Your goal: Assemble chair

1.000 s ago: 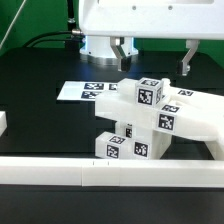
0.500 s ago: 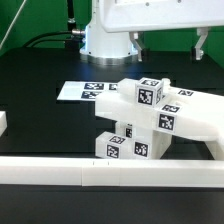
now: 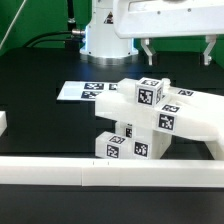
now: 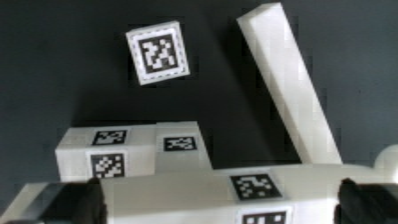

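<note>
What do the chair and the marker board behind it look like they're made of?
The chair: likely rigid plastic, matte white, judging by its thick blocky shapes with uniform colour and soft shading; the black-and-white tags look like printed stickers. The marker board: a thin flat white sheet, possibly paper or card, lying flush on the black table, which looks matte.

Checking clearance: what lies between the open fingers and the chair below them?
Nothing. In the exterior view the gripper hangs above the chair with only bare black background between them.
</note>
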### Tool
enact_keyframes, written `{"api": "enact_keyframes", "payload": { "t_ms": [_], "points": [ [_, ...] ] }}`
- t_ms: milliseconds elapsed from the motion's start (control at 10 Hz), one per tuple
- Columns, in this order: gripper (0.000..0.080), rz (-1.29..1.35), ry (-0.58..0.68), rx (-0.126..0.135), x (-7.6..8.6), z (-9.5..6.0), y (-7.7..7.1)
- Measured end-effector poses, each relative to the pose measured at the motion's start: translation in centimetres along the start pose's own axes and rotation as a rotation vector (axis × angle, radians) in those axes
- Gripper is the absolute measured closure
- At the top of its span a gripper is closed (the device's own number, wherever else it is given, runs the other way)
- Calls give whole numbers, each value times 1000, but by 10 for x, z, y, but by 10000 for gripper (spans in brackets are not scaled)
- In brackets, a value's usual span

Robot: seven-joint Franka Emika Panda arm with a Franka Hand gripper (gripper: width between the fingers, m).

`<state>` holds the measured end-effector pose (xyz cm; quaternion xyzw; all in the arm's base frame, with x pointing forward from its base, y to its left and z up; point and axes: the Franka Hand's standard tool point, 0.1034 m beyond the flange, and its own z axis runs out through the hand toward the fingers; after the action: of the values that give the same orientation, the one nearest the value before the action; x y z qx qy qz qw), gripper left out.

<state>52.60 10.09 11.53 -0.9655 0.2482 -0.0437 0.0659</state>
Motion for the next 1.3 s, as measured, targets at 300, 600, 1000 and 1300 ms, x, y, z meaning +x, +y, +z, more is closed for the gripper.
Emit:
{"api": "enact_keyframes", "payload": {
  "t_ms": [300,600,1000,1300],
  "points": [
    [151,-38,13,-36,-30,33,2],
    [151,-51,29,-42,-27,41,8],
    [151,-115,30,-47,-26,42,10],
    [151,-188,21,-65,-24,50,19]
  ]
}}
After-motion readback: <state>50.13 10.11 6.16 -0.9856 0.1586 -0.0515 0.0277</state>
